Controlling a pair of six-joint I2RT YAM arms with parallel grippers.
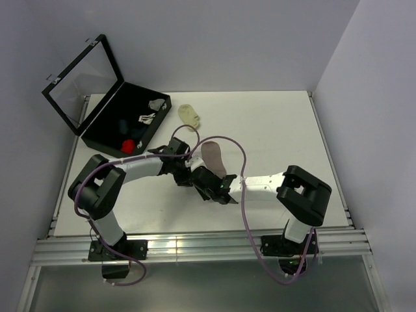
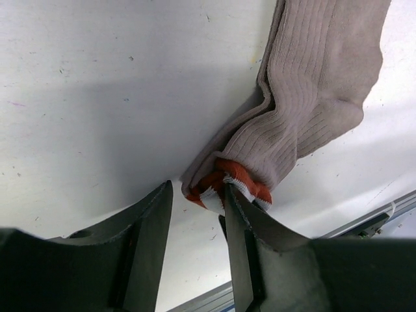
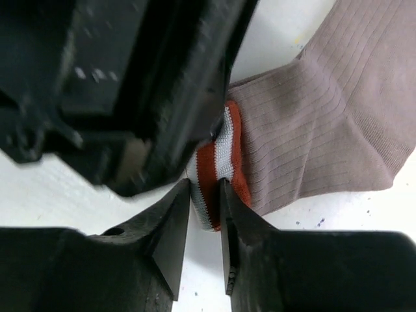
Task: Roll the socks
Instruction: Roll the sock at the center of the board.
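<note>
A dusty-pink ribbed sock (image 1: 213, 156) lies flat on the white table, its red-and-white striped cuff (image 3: 224, 156) toward the arms. My right gripper (image 3: 205, 183) is shut on the cuff's edge, which fills the narrow gap between its fingertips. My left gripper (image 2: 197, 188) stands open at the same cuff (image 2: 224, 187). Its right fingertip presses against the bunched stripes and its left finger is apart from them. From above, both grippers (image 1: 195, 174) meet over the cuff and hide it. The left gripper's black body (image 3: 130, 78) looms just above the right one.
An open black case (image 1: 97, 127) sits at the far left with navy (image 1: 123, 123) and red (image 1: 129, 144) fabric and small white-grey items (image 1: 151, 110) inside. A small pale-yellow sock (image 1: 190, 115) lies beside it. A purple cable (image 1: 242, 162) arcs over the sock.
</note>
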